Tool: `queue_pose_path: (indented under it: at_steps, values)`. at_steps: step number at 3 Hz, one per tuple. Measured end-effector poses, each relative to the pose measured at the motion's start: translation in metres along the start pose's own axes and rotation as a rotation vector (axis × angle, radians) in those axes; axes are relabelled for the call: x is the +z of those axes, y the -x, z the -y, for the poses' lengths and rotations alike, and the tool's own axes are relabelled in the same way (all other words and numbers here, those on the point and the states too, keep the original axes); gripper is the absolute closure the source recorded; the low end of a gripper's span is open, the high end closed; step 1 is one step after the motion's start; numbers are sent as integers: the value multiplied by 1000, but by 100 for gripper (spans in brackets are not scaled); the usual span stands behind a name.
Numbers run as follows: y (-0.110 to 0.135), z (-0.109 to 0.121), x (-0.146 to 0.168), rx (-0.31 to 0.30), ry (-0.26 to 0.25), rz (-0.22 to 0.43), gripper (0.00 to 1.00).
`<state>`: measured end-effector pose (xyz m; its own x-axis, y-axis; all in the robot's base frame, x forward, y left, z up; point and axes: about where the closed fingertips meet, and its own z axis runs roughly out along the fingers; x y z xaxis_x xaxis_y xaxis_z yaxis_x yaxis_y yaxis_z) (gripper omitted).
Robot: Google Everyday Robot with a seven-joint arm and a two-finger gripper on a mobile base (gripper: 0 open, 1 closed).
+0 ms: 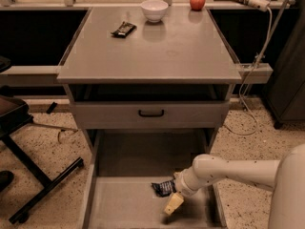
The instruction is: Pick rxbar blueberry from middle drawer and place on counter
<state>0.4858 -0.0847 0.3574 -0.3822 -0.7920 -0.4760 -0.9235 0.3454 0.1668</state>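
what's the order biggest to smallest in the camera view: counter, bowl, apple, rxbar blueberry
1. counter
2. bowl
3. apple and rxbar blueberry: alike, not ranked; the gripper, in the middle drawer, hides the bar's right end.

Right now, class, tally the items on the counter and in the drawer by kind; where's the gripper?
Bars: 2, rxbar in drawer, other bar on counter
Bowl: 1
Apple: 1
Total: 4
Gripper: in drawer, beside rxbar
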Motion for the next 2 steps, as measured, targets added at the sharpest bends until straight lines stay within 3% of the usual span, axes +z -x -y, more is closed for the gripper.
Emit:
queue_pose_path:
  at_steps: [2]
  values:
    - [1,1,5,-9,-14,1,0]
